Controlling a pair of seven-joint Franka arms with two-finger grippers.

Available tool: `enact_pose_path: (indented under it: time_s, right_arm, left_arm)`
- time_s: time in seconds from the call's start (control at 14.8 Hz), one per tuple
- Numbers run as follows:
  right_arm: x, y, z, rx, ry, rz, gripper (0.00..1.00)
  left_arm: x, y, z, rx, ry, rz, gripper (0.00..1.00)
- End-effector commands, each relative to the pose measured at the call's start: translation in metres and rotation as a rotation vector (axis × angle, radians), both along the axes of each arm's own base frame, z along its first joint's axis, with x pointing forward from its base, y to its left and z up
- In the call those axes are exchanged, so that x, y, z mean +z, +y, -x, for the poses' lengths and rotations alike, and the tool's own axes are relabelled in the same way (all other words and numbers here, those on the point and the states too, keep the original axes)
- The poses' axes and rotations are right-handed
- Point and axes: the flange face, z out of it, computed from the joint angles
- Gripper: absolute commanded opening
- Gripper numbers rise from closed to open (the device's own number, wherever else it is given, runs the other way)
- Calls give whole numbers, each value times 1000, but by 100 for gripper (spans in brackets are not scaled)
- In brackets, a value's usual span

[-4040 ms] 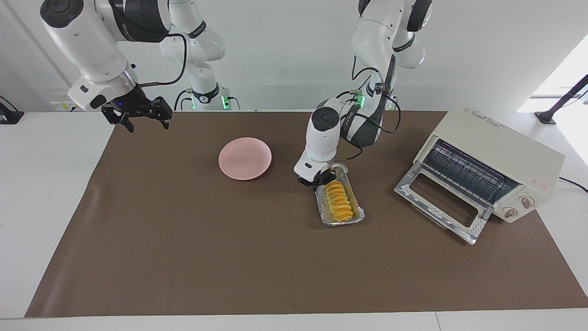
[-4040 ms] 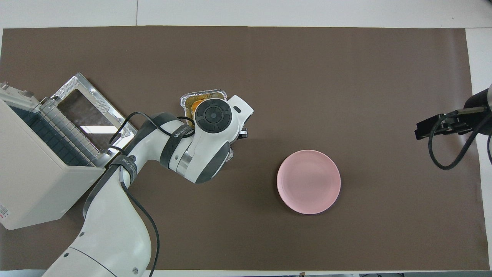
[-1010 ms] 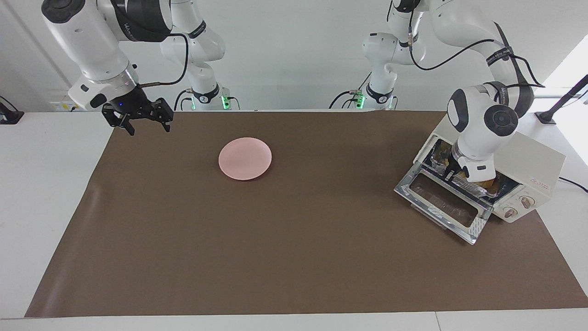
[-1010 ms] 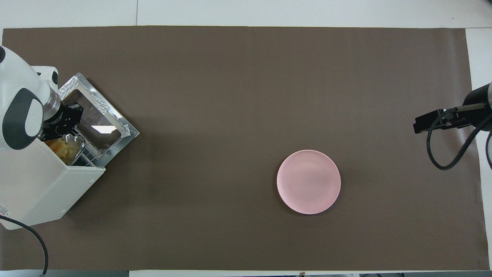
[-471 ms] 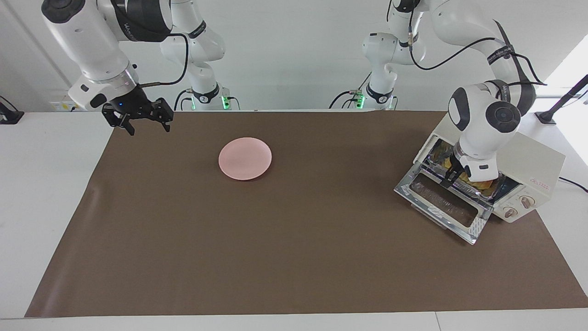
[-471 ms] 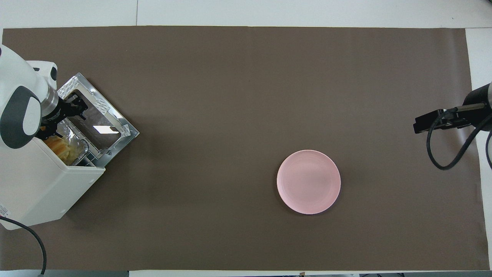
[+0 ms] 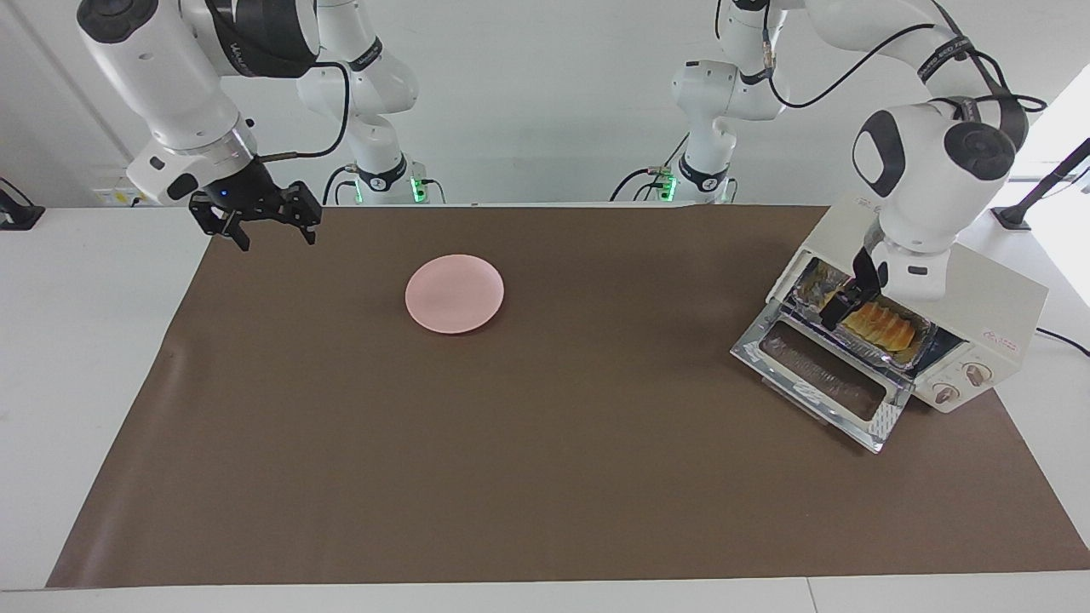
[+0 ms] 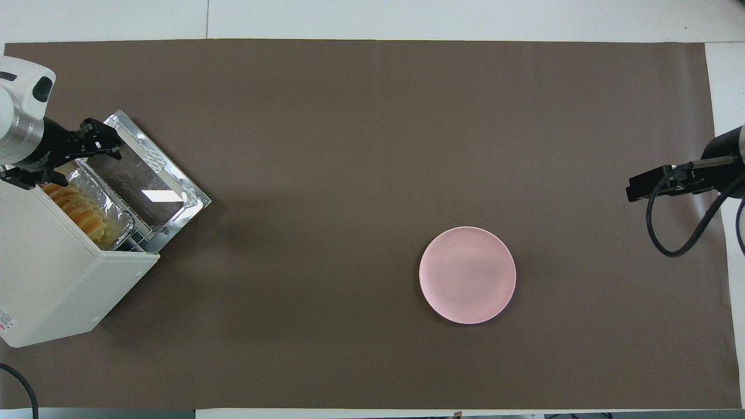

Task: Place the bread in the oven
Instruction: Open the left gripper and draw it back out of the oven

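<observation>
The right gripper (image 7: 260,223) waits with fingers apart over the mat's edge at its own end of the table. The plate (image 7: 454,293) sits bare. At the left arm's end, the bread (image 7: 880,325) lies in its foil tray (image 7: 819,277) inside the oven (image 7: 971,294). The left gripper (image 7: 843,308) hangs above the tray, fingers apart, holding nothing. Placing looks done; next comes clearing the dropped door (image 7: 822,375), perhaps closing it.

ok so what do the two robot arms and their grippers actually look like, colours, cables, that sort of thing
Both arms are glossy white with rounded segments and dark grey or black joint caps and bands. Loose black cables run along each. The left gripper and right gripper are small black two-finger units. Green lights glow at both bases.
</observation>
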Motion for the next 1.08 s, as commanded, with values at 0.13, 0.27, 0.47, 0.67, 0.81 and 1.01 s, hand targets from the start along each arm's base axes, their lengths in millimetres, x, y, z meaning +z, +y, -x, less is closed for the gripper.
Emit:
enact_pose_path:
  time_s: [0.13,0.27,0.47,0.67,0.81,1.01]
  right_arm:
    - [2,-2,6,-16,-6,-11,100]
    - [2,-2,6,-16,-6,-11,100]
    - [2,-2,6,-16,-6,-11,100]
    - [2,-2,6,-16,-6,-11,100]
    - [2,-2,6,-16,-6,-11,100]
    - [2,-2,6,-16,-6,-11,100]
  left_arm:
    - [60,4,35,-146,34,85,100]
    - [85,24,61,-289,66,118,100]
    - [108,57,91,-298,99,150,100]
    - [121,54,100,-302,93,140,100]
    - [126,22,94,-342,65,109,100]
    - [124,19,92,-355,48,105,100]
